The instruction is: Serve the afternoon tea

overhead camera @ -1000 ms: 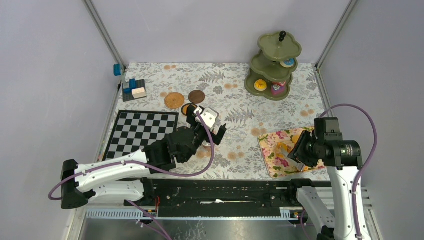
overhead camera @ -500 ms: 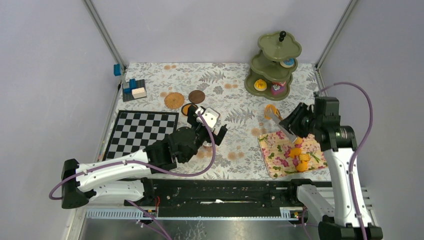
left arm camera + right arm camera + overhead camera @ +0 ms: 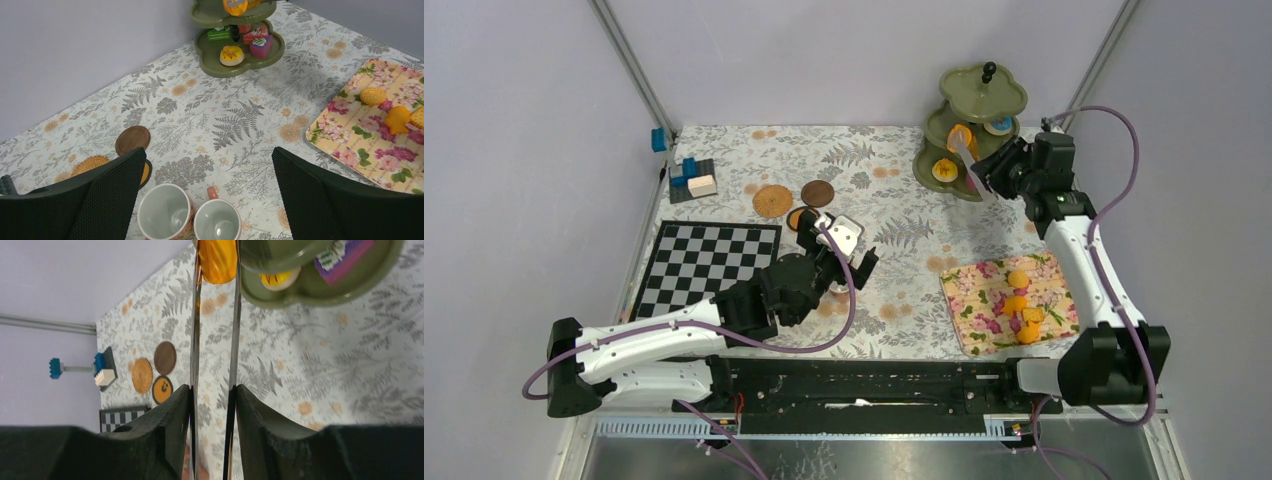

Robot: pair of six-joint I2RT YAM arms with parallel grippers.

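Note:
The olive-green three-tier stand (image 3: 972, 110) is at the back right. My right gripper (image 3: 1002, 166) is shut on metal tongs (image 3: 974, 160). The tongs pinch an orange treat (image 3: 961, 137) at the edge of the stand's middle tier. In the right wrist view the tong blades (image 3: 195, 340) run up from my fingers (image 3: 172, 410) to that treat (image 3: 216, 260) beside the stand (image 3: 320, 290). My left gripper (image 3: 208, 150) hangs open above two pinkish mugs (image 3: 165, 212), (image 3: 217, 222), touching neither.
A floral cloth (image 3: 984, 315) at the front right carries several orange cookies (image 3: 1018, 279). Round coasters (image 3: 773, 200), (image 3: 817, 192) lie behind the left gripper. The chessboard (image 3: 709, 265) lies at the left, with blue blocks (image 3: 692, 178) behind it. Small cakes (image 3: 944, 169) sit on the stand's bottom tier.
The right arm swung from the floral cloth back to the stand, carrying the orange treat in the tongs. The left arm stayed still.

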